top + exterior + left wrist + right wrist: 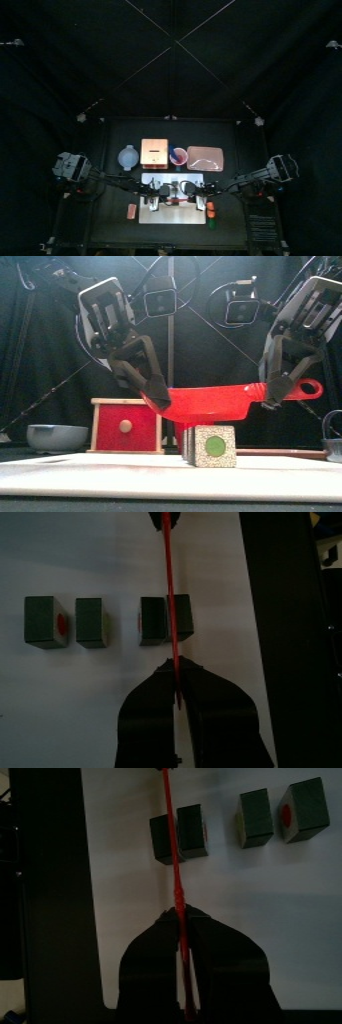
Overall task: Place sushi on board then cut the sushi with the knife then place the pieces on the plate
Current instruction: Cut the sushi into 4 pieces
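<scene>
The sushi roll (210,446) lies on the white board (80,702), so the first step looks done. Two pieces (44,620) (91,622) stand apart from each other and from the remaining block (167,617), so I judge the cutting part way through. That block sits right under my red knife (214,404), whose blade runs across its middle, just above its top or barely touching; I cannot tell which. My left claw (158,402) is clamped tight on the blade's tip end and my right claw (274,391) on the handle end, so both carry the one knife. Left to do: press through this block, then carry every piece to the pink plate (205,157), which waits at the back of the counter (114,232) beside the cup with no piece on it that I can see
</scene>
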Tool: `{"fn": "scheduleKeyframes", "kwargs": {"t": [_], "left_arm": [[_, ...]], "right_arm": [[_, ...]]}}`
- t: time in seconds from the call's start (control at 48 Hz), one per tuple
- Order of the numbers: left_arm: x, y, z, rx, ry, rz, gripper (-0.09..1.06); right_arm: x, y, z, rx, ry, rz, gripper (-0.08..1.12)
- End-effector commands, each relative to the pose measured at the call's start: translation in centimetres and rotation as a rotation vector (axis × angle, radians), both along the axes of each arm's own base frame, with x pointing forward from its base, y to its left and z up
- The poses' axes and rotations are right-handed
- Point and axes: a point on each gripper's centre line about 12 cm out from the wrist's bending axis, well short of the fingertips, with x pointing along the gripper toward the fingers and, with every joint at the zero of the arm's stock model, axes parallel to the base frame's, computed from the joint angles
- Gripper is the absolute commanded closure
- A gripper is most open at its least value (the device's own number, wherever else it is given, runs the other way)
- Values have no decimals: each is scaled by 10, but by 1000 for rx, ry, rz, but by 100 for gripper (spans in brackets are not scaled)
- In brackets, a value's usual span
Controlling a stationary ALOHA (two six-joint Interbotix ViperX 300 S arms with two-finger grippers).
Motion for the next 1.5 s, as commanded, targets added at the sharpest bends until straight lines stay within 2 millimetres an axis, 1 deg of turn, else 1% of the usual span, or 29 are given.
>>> {"fn": "scheduleKeyframes", "kwargs": {"t": [0.021, 0.479, 0.604, 0.792, 0.958, 1.25, 1.5], "left_arm": [[5, -4, 9, -6, -30, -5, 60], [5, -1, -4, 1, 1, 1, 60], [5, -1, -12, 3, 24, 2, 60], [4, -1, -28, -2, 68, 14, 60], [4, -3, -30, -18, 74, 27, 60], [4, -14, -25, -49, 68, 27, 60], [2, -20, -23, -57, 67, 19, 60]], "right_arm": [[3, -1, 9, 5, -32, -6, 65], [5, -2, -1, 2, -4, -12, 65], [5, -2, -6, 2, 13, -14, 65], [7, 0, -22, 2, 60, -17, 65], [7, 6, -28, 10, 80, -12, 65], [7, 25, -23, 55, 73, 0, 65], [7, 30, -20, 65, 70, 6, 65]]}}
